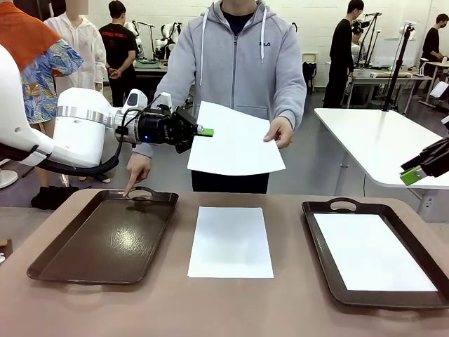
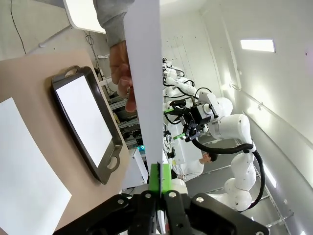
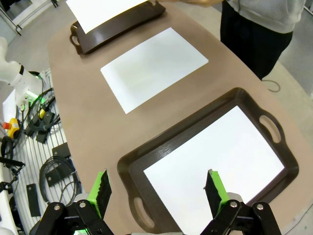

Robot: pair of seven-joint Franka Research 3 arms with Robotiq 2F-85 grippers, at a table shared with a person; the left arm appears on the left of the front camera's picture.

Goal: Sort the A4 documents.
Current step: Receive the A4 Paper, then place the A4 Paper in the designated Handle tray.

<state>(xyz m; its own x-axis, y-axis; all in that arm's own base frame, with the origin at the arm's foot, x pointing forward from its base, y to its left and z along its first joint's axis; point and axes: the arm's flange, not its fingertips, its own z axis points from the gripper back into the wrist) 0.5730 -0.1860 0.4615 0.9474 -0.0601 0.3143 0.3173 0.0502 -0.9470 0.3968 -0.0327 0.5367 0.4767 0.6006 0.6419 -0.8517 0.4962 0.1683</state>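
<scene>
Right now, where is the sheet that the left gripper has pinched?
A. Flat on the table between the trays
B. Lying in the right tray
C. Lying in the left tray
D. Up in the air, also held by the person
D: the left gripper is shut on one edge of the raised sheet, and the person's hand holds its opposite edge.

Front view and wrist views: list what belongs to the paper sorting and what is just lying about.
Job: held sheet, pinched by the shut left gripper and the person's hand; table sheet; tray sheet in right tray; left tray; open right gripper.
Lying about: cables, yellow box with a red button, white table off to the side.
</scene>
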